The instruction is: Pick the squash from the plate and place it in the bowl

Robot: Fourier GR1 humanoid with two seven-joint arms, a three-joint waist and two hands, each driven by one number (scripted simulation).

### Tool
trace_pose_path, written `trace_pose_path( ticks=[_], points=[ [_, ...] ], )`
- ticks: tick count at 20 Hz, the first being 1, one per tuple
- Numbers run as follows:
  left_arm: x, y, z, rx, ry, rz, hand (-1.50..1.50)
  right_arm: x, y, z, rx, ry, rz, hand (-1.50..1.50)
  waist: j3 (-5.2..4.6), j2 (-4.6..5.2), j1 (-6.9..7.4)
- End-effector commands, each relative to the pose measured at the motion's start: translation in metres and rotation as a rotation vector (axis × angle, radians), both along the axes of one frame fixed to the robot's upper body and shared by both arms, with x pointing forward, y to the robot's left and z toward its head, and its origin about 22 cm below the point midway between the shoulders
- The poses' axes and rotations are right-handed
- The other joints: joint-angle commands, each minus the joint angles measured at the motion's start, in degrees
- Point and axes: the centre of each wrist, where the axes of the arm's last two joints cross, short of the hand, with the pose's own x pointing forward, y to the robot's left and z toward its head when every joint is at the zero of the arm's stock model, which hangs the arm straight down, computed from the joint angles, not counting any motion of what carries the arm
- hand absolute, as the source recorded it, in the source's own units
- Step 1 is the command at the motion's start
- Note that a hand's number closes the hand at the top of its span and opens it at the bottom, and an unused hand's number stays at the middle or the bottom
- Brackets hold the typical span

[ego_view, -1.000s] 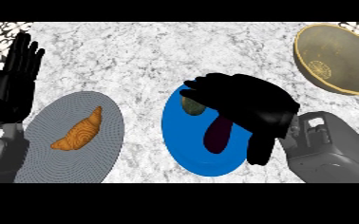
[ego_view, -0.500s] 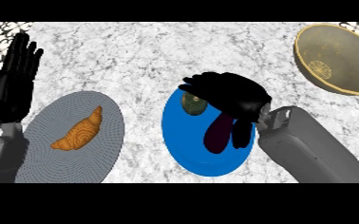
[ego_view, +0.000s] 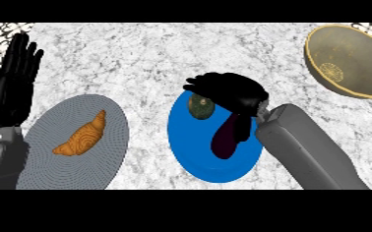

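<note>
The blue plate is carrying the squash, with the right robot hand reaching in above it. A croissant is lying on the grey plate; the bowl is sitting apart on the marble tabletop. The left robot hand is resting with straight fingers at the left edge.

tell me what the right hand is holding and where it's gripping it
The right hand has its fingers stretched out past the squash on the blue plate. The fingers have not closed on it. The left hand holds nothing.
</note>
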Motion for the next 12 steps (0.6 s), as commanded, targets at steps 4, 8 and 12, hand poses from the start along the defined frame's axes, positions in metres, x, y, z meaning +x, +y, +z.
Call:
trace_pose_path(
  ticks=[4, 8, 12],
  points=[
    [0.001, -0.012, 0.003, -0.002, 0.011, -0.006, 0.00, -0.001, -0.005, -0.017, 0.006, -0.001, 0.033, -1.50, 0.01, -0.08, -0.20],
    [-0.003, 0.010, 0.010, -0.029, -0.005, 0.004, 0.00, -0.003, 0.021, -0.046, -0.041, 0.004, 0.016, -1.50, 0.00, -0.03, 0.07],
    [-0.009, -0.015, 0.013, 0.007, 0.004, -0.006, 0.00, 0.013, 0.029, -0.036, -0.067, -0.001, 0.017, -1.50, 0.01, -0.06, 0.16]
  ],
)
